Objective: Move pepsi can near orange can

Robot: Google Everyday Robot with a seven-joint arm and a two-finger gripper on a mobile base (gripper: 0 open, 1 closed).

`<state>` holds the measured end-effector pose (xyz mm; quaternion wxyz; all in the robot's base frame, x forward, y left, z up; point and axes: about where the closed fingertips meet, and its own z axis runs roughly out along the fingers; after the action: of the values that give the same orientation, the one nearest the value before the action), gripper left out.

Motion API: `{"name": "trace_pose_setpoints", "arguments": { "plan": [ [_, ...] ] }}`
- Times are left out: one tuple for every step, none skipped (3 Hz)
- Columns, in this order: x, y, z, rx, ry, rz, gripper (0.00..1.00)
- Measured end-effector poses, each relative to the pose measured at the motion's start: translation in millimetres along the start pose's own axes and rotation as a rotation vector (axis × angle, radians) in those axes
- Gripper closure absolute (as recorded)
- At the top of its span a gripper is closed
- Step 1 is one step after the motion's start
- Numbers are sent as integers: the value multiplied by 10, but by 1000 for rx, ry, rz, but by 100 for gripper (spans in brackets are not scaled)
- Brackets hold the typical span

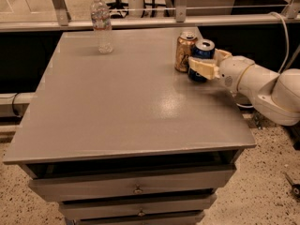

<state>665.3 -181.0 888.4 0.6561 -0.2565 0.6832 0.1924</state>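
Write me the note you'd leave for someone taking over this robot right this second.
Gripper: at the table's far right, reaching in from the right, opening around the pepsi can.
Pepsi can: upright, close beside the orange can on its right; whether the two touch is unclear.
Orange can: upright near the back right of the grey table.
Water bottle: upright at the back left, not involved.
Done: the pepsi can is next to the orange can.
Left: finish opening the gripper and pull the arm back without knocking either can.
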Motion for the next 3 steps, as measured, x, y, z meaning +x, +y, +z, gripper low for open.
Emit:
{"name": "trace_pose_setpoints", "arguments": {
  "plan": [
    [23,-39,23,-2,11,-1,46],
    [18,-67,29,-7,13,-8,15],
    [-3,-80,13,-11,14,-16,0]
  ]
}}
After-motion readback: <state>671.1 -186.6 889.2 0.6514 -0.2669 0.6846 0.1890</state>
